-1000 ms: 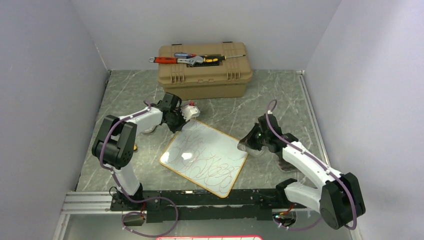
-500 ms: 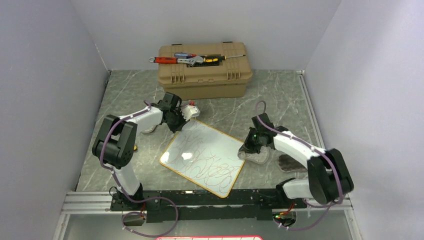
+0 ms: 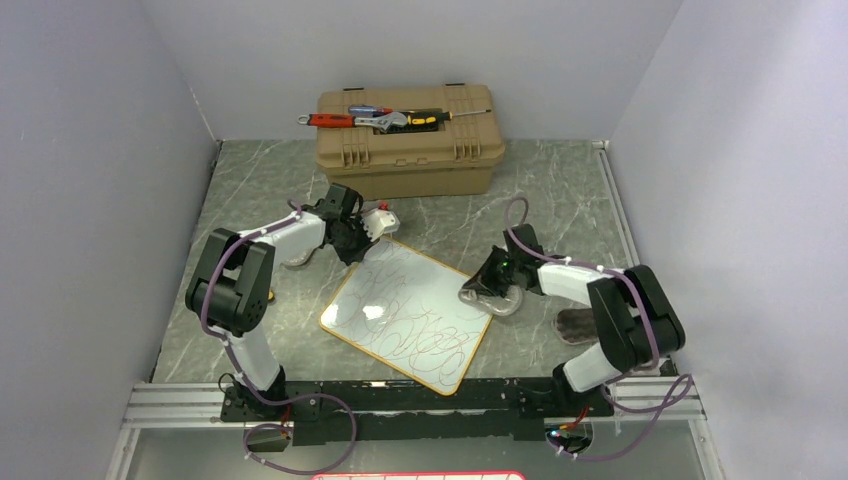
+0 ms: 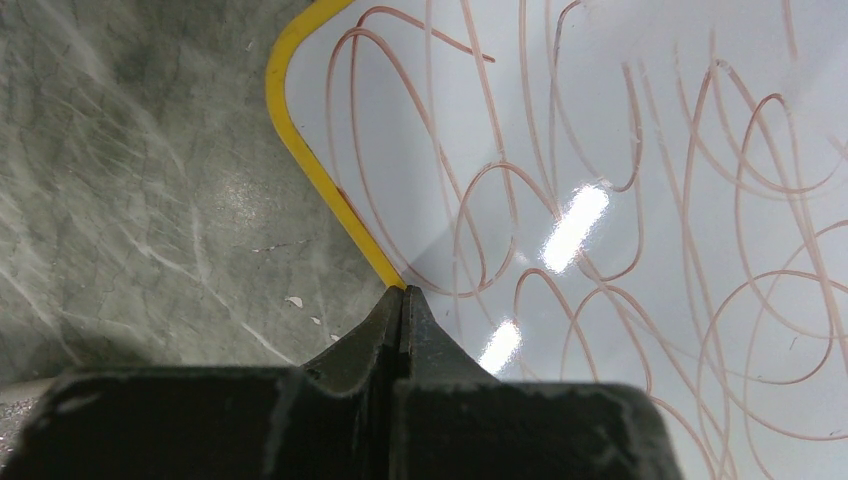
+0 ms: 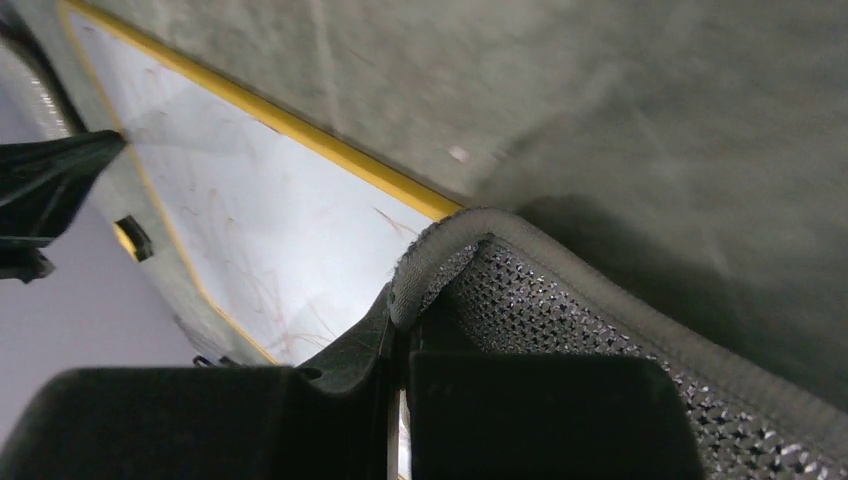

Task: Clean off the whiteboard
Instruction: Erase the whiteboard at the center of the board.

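- Your left gripper (image 4: 404, 300) is squeezed tight with nothing in it. Its tip sits on the yellow rim (image 4: 300, 150) of the board (image 4: 620, 120), likely to stop the board sliding.
- Your right gripper (image 5: 398, 325) pinches a grey cloth (image 5: 560, 300) at the board's right edge, ready to wipe.
- The board lies flat on the table (image 3: 560, 190) between the arms, with scribbles (image 4: 480, 200) all over it.
- The top view shows both arms at once. Only the wrist views show the pinch and the press up close.

The toolbox (image 3: 405, 140) blocked the back of the table (image 3: 560, 190), leaving a bare strip between it and the whiteboard (image 3: 410, 310). The left gripper (image 4: 403, 295) crowded the board's far corner, the right gripper (image 5: 398, 320) and its cloth (image 5: 600, 320) the right edge.
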Robot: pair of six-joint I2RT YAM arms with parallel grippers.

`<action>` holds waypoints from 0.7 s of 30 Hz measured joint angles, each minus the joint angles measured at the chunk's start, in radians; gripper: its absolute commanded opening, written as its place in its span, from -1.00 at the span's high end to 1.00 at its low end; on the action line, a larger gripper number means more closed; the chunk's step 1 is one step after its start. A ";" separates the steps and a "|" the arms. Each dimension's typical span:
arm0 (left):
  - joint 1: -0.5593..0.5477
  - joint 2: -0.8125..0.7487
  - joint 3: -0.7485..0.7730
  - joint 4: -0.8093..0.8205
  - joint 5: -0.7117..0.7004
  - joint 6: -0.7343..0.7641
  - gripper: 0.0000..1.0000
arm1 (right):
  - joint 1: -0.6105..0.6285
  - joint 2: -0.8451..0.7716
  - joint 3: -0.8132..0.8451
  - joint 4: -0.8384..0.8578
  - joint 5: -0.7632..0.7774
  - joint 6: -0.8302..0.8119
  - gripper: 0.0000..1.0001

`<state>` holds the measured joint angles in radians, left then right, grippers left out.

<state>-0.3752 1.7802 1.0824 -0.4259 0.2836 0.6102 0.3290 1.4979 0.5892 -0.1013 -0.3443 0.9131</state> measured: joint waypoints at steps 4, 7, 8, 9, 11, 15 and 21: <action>0.001 0.004 0.004 -0.004 0.003 0.003 0.94 | 0.054 0.086 0.046 0.131 0.008 0.055 1.00; 0.001 0.004 0.004 -0.004 0.006 0.006 0.94 | 0.113 0.186 0.144 0.175 0.056 0.095 1.00; 0.001 0.004 0.004 -0.004 0.006 0.007 0.94 | 0.131 0.219 0.183 0.178 0.074 0.104 1.00; 0.001 0.004 0.004 -0.004 0.006 0.007 0.94 | 0.153 0.260 0.233 0.182 0.095 0.113 1.00; 0.001 0.005 0.004 -0.005 0.006 0.007 0.94 | 0.191 0.338 0.332 0.188 0.136 0.127 1.00; 0.001 0.005 0.004 -0.005 0.006 0.008 0.94 | 0.225 0.399 0.394 0.225 0.180 0.153 1.00; 0.001 0.004 0.004 -0.005 0.006 0.007 0.94 | 0.206 0.316 0.224 0.361 0.200 0.163 1.00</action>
<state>-0.3744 1.7840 1.0863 -0.4309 0.2901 0.6174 0.5350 1.8141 0.8131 0.2596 -0.1444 1.0763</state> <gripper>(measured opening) 0.037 0.039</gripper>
